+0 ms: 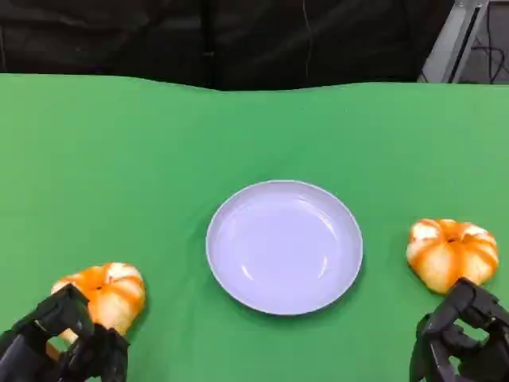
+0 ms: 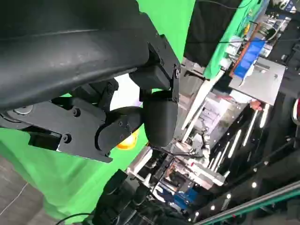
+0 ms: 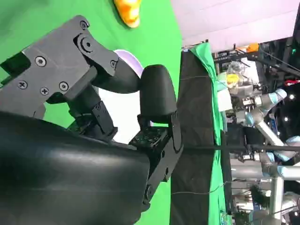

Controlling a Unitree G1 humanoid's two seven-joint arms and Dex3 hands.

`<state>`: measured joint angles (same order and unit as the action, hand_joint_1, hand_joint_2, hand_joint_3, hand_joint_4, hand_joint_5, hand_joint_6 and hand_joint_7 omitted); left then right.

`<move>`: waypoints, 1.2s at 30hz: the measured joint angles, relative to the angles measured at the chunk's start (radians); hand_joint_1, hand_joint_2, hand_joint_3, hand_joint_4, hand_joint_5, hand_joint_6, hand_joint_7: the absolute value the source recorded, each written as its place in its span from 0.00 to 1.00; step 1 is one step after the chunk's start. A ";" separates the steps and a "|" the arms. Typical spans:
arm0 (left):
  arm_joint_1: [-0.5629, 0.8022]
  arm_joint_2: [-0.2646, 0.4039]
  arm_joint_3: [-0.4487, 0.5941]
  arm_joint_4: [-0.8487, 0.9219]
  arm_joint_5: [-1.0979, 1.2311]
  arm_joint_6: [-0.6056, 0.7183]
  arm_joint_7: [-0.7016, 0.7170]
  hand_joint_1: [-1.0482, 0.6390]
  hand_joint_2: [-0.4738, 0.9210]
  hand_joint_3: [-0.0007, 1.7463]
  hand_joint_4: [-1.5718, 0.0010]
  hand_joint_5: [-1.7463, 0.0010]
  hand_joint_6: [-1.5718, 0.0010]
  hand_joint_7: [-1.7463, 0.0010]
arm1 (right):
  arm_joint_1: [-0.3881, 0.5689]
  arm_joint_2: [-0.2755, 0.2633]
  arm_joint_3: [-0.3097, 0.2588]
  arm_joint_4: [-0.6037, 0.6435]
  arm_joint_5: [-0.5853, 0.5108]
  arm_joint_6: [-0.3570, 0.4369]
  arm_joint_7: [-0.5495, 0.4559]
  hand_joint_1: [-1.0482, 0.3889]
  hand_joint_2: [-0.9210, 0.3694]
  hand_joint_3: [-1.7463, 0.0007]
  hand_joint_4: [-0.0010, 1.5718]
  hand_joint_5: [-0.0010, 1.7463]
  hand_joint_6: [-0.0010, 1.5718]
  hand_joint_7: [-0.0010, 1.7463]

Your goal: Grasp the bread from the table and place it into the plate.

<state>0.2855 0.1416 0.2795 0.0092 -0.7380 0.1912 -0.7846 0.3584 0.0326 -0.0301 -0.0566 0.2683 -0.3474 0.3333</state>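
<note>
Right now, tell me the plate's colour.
The plate is pale lavender, plain, with no pattern; the head view shows it best.

No text, label, brand or number can be read anywhere

Green table point(image 1: 159, 135) — plate point(image 1: 284, 247) between two breads point(image 1: 107, 293) point(image 1: 452, 251).

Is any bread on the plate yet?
No, the plate is bare; one bread lies to its left and the other bread to its right.
</note>
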 measured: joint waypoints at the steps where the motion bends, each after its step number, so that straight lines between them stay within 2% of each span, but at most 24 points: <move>1: 0.000 0.000 0.000 0.000 0.000 0.000 0.000 0.53 0.92 0.45 0.45 0.00 0.50 0.05 | 0.000 0.000 0.000 0.000 0.000 0.000 0.000 0.64 0.31 0.28 0.58 1.00 0.50 0.93; 15: 0.000 0.000 0.000 0.000 0.004 -0.002 0.000 0.53 0.91 0.46 0.45 0.00 0.51 0.05 | 0.001 0.000 0.000 -0.001 0.001 0.001 0.001 0.64 0.31 0.28 0.58 1.00 0.49 0.93; 16: 0.000 0.000 0.000 0.000 0.007 -0.002 0.000 0.53 0.90 0.46 0.46 0.00 0.51 0.06 | 0.001 0.000 0.000 -0.001 0.001 0.001 0.002 0.64 0.31 0.28 0.58 1.00 0.50 0.93; 19: 0.001 0.000 -0.002 -0.005 0.026 -0.010 0.001 0.52 0.84 0.44 0.59 0.08 0.55 0.30 | 0.001 0.000 0.000 -0.001 0.001 0.001 0.001 0.63 0.32 0.28 0.58 1.00 0.50 0.93; 20: 0.003 -0.001 -0.003 -0.010 0.034 -0.018 0.003 0.52 0.83 0.44 0.60 0.09 0.55 0.33 | 0.001 0.000 0.000 -0.002 0.001 0.001 0.000 0.63 0.32 0.28 0.58 1.00 0.50 0.93; 21: 0.004 -0.002 -0.004 -0.015 0.042 -0.025 0.006 0.49 0.85 0.38 0.64 0.25 0.58 0.48 | 0.002 0.000 0.000 -0.003 0.001 0.003 -0.001 0.63 0.32 0.28 0.58 1.00 0.50 0.93; 22: 0.005 -0.005 -0.005 -0.016 0.058 -0.044 0.011 0.48 0.89 0.31 0.65 0.36 0.56 0.63 | 0.002 0.000 0.000 -0.003 0.001 0.005 -0.001 0.63 0.32 0.28 0.58 1.00 0.50 0.93; 23: 0.005 -0.010 -0.007 -0.017 0.077 -0.072 0.014 0.47 0.93 0.25 0.65 0.44 0.53 0.75 | 0.002 0.000 0.000 -0.003 0.001 0.005 -0.001 0.63 0.32 0.28 0.58 1.00 0.50 0.93; 25: 0.007 -0.024 -0.012 -0.016 0.108 -0.119 0.015 0.47 0.95 0.21 0.65 0.48 0.51 0.83 | 0.003 0.000 0.000 -0.003 0.001 0.005 -0.001 0.63 0.32 0.28 0.58 1.00 0.50 0.93; 26: 0.008 -0.028 -0.014 -0.016 0.115 -0.132 0.015 0.33 0.98 0.18 0.74 0.65 0.60 0.91 | 0.003 0.000 0.000 -0.003 0.001 0.005 -0.001 0.63 0.32 0.28 0.58 1.00 0.50 0.93; 27: 0.008 -0.030 -0.018 -0.009 0.157 -0.182 0.021 0.28 0.99 0.17 0.75 0.76 0.62 0.95 | 0.003 0.000 0.000 -0.003 0.001 0.005 -0.001 0.63 0.32 0.28 0.58 1.00 0.50 0.93; 29: 0.007 -0.031 -0.024 0.018 0.278 -0.337 0.052 0.22 1.00 0.16 0.73 0.85 0.61 0.97 | 0.003 0.001 0.001 -0.003 0.000 0.005 0.000 0.63 0.32 0.28 0.58 1.00 0.49 0.93; 33: -0.003 -0.045 -0.019 0.095 0.521 -0.664 0.171 0.15 1.00 0.15 0.74 0.90 0.60 0.98 | 0.002 0.002 0.003 -0.003 -0.005 0.005 0.000 0.63 0.31 0.28 0.58 1.00 0.49 0.93; 36: -0.016 -0.066 0.007 0.169 0.750 -0.901 0.328 0.12 1.00 0.14 0.76 0.92 0.61 0.99 | 0.002 0.002 0.003 -0.003 -0.009 0.005 0.000 0.63 0.31 0.28 0.58 1.00 0.49 0.93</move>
<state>0.2693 0.0753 0.2862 0.1785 0.0116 -0.7101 -0.4568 0.3606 0.0350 -0.0267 -0.0596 0.2597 -0.3427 0.3337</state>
